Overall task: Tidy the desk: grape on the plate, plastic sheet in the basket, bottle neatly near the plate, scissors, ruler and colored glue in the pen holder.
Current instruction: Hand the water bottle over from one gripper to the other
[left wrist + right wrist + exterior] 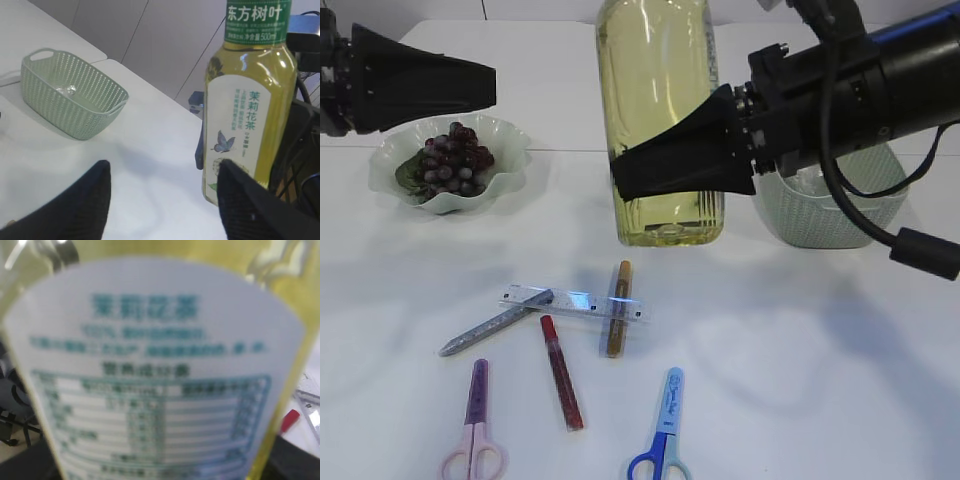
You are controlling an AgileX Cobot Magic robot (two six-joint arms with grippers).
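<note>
My right gripper (630, 170) is shut on the tall bottle (660, 60) of yellow-green tea at mid-table. One black finger crosses the bottle's front; the other is hidden behind it. Its white label (160, 365) fills the right wrist view. My left gripper (485, 85) hovers open and empty at the far left, its fingertips (102, 170) apart, the bottle (247, 115) to its right. Purple grapes (452, 160) lie on the wavy green plate (510, 180). A clear ruler (575, 302), silver (495, 325), red (561, 372) and gold (619, 308) glue tubes, pink scissors (475, 420) and blue scissors (663, 425) lie in front. The pen holder is out of view.
A pale green mesh basket (830, 215) stands at the right behind my right arm. In the left wrist view something small and clear glints inside the basket (75, 105); I cannot tell whether it is the plastic sheet. The table's far edge runs well behind the bottle.
</note>
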